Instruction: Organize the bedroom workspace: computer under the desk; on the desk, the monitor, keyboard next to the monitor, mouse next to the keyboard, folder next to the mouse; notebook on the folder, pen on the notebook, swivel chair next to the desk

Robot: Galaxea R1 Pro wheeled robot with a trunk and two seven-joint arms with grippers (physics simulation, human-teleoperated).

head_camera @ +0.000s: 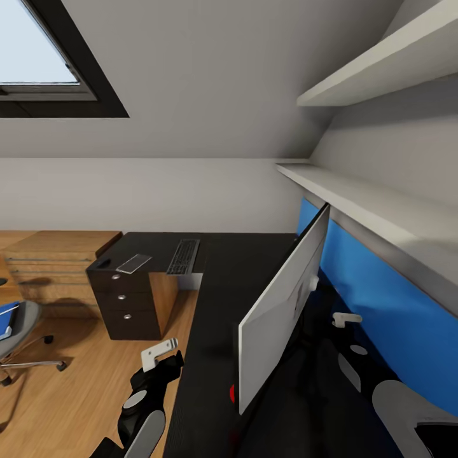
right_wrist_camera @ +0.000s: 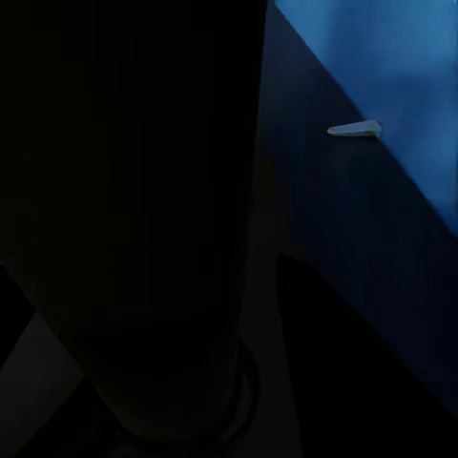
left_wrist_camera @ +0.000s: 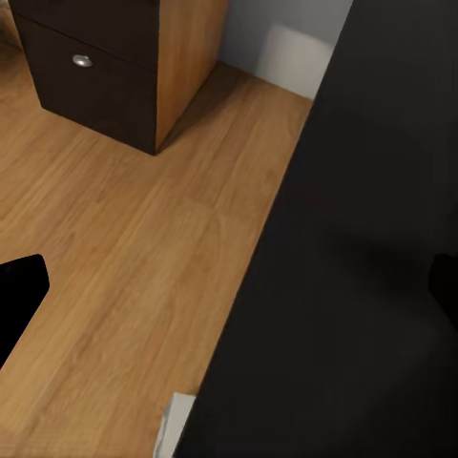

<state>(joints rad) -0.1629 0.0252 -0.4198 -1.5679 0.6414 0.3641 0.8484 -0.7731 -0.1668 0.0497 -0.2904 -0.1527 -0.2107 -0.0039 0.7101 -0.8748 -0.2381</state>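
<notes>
Head view: the bench (head_camera: 242,261) is an L-shaped glossy black top, one leg running toward the far wall and the other along the blue wall panel (head_camera: 381,305). One monitor (head_camera: 283,305) stands on the bench, turned edge-on, its black face facing the room and its white back toward the blue panel, close to it. One black keyboard (head_camera: 184,256) lies on the bench's far leg, near its inner edge. One grey notebook (head_camera: 133,263) lies beside the keyboard, nearer the bench's end, and one small black mouse (head_camera: 103,262) sits at that end, just beyond the notebook. Below them hangs the drawer unit (head_camera: 124,302) with three round silver knobs. Past the bench's end a light wood dresser (head_camera: 57,261) stands. One swivel chair (head_camera: 16,331) stands well apart from the bench on the open wood floor (head_camera: 76,394), a blue folder (head_camera: 7,315) on its seat. Two white shelves (head_camera: 381,203) overhang the bench. The left gripper (head_camera: 159,353) hangs over the floor just beside the bench edge; the right gripper (head_camera: 346,319) sits between the monitor and the blue panel. I cannot tell either gripper's state.

Left wrist view: the bench's straight edge meets bare floor; one drawer knob (left_wrist_camera: 82,61) shows.

Right wrist view: a large dark object (right_wrist_camera: 124,191) stands close, the blue panel beyond.
</notes>
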